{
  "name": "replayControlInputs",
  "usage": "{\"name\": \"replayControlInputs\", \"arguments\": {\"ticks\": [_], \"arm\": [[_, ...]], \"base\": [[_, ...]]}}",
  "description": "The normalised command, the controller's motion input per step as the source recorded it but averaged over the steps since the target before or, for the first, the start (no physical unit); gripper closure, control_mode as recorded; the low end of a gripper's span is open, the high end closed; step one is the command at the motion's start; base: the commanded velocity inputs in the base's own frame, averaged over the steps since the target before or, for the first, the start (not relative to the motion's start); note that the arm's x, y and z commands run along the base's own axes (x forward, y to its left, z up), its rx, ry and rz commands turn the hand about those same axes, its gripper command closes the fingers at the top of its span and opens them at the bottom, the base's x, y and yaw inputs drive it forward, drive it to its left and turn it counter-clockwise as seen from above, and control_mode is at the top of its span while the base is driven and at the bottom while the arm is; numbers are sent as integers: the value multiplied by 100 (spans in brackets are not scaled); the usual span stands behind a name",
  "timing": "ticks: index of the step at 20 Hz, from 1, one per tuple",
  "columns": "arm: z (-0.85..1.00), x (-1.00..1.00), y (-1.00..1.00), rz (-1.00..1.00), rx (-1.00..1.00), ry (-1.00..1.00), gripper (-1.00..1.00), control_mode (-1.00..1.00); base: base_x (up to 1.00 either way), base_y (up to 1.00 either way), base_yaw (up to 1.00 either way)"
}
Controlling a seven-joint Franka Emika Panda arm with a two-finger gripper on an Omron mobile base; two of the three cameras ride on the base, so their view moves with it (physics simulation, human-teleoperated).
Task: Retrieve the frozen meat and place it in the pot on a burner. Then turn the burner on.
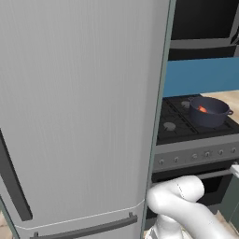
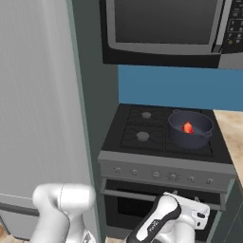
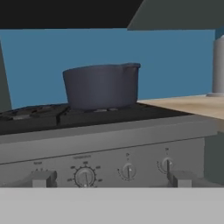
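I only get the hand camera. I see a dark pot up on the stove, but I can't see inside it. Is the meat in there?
Observer: Yes. From the right base view, the frozen meat lies inside the pot.
Operator: Which burner is the pot on?
Observer: It sits on the front right burner; the two left burners are bare.
Operator: What's that big thing next to the stove?
Observer: A tall grey fridge stands right against the stove's left side, doors shut.
Operator: Anything above the stove?
Observer: A microwave hangs over it.
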Motion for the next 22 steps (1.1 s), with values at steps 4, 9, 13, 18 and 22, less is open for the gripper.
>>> {"name": "replayControlInputs", "arguments": {"ticks": [4, 9, 13, 18, 22], "arm": [[-5, 5, -9, 4, 0, 0, -100, -100], [-2, 11, -20, 5, 0, -2, -100, -100], [-10, 13, -25, 5, 0, 1, -100, -100], [-17, 2, -29, 1, 0, 6, -100, -100], [-6, 0, -33, 0, 0, 2, -100, -100]], "base": [[0, 0, 0], [0, 0, 0], [0, 0, 0], [0, 0, 0], [0, 0, 0]]}}
